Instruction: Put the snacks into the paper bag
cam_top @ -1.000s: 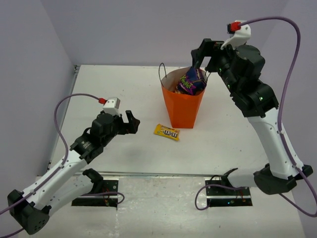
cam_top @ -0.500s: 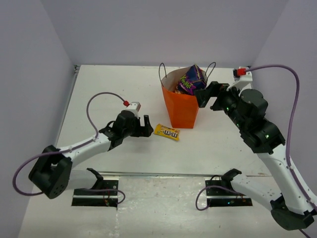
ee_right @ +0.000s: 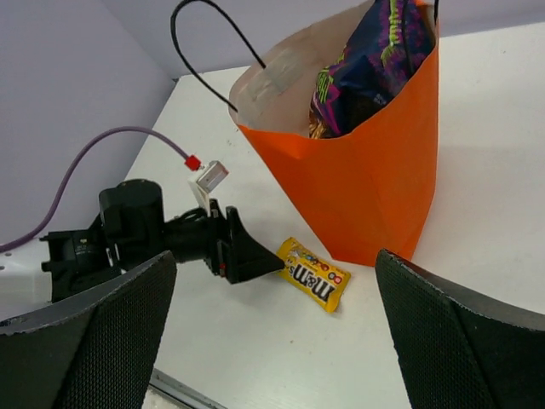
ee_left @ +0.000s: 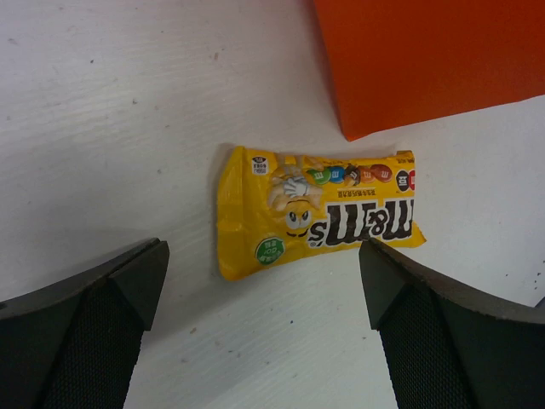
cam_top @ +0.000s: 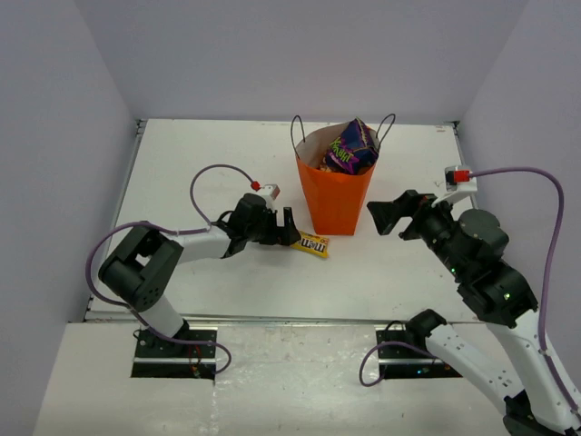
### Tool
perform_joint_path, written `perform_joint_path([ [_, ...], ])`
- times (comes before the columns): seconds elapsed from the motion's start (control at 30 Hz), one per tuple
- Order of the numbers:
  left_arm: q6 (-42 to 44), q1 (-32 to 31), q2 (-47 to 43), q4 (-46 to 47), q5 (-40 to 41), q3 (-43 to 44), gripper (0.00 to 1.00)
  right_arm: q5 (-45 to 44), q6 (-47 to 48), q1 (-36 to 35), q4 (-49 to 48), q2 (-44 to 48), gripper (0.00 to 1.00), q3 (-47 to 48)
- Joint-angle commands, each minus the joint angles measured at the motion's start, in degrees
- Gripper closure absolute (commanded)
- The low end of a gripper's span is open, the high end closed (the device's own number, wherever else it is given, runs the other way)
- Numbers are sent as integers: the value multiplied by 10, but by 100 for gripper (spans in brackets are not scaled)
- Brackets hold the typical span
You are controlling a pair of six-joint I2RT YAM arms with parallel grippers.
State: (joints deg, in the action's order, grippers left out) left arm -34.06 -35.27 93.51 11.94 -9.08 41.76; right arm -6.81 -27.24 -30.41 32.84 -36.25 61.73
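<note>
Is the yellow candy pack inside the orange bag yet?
No, the yellow candy pack lies flat on the white table, just outside the orange paper bag, by its bottom corner.

The top external camera sits above and behind the 2 arm bases. It faces the far wall and looks down from well back, taking in the whole surface (cam_top: 182,163).

The left wrist camera looks obliquely down from very near, past the left end effector (ee_left: 262,256). It sees only the small yellow pack (ee_left: 319,213) and a lower corner of the paper bag (ee_left: 426,60).

The right wrist camera stands farther off on the right. It faces left across the surface, tilted slightly down, and frames most of the paper bag.

All 3 views share the small yellow pack and the foot of the paper bag. The top external and right wrist views also share the left end effector.
</note>
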Motion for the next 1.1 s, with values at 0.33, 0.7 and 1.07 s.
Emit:
perform_joint_path([
  [0.33,-26,-4,91,20,-52,67,19,53,-90,0,17,34,1,-153],
  [0.7,-27,-12,149,7,-146,96,100,48,-87,0,27,44,1,-140],
  [1.07,-29,15,54,-16,-240,96,84,60,-118,0,29,8,1,-187],
])
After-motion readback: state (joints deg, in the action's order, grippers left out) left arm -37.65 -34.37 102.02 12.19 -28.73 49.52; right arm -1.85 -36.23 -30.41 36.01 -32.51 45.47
